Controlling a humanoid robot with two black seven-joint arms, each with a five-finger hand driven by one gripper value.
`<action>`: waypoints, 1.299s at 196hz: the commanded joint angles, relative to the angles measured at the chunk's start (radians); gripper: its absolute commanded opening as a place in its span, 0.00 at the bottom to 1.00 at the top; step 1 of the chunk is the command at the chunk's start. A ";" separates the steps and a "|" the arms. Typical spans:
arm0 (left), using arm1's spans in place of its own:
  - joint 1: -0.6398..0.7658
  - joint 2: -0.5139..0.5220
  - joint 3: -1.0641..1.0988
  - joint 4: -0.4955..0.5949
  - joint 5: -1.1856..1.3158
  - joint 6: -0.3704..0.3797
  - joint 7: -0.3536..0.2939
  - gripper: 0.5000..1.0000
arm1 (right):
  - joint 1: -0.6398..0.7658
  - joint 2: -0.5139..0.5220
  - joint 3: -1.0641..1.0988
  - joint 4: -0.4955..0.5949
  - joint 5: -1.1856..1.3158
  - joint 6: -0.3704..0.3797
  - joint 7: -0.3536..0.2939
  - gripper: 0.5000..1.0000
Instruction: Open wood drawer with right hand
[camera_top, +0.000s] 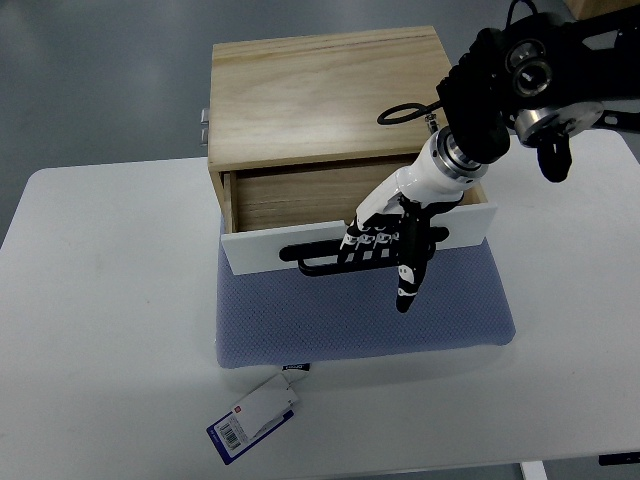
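Right, from the top view my right hand (385, 240) has its fingers hooked around the black handle (330, 258), which runs left to right across the white front of the wood drawer (300, 195) at frame centre. Drawer's partly out already, so I reckon the pull continues toward the bottom edge, over the blue pad (350, 320).

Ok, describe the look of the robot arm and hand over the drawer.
The right hand has a white palm shell and black segmented fingers with small white patches. Its wrist is a silver metal ring, and the arm behind is bulky black housing with round silver joints. A thin black cable loops beside it.
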 joint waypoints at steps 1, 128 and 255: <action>0.000 0.000 0.000 0.000 0.000 0.000 0.000 1.00 | 0.000 -0.011 0.000 0.009 0.001 0.003 0.000 0.89; 0.001 0.000 0.000 0.000 0.000 0.000 0.000 1.00 | 0.107 -0.177 0.143 -0.075 0.011 0.000 0.000 0.89; 0.000 0.000 0.008 -0.002 0.002 0.002 0.000 1.00 | -0.775 -0.077 1.279 -0.772 0.078 -0.276 0.434 0.89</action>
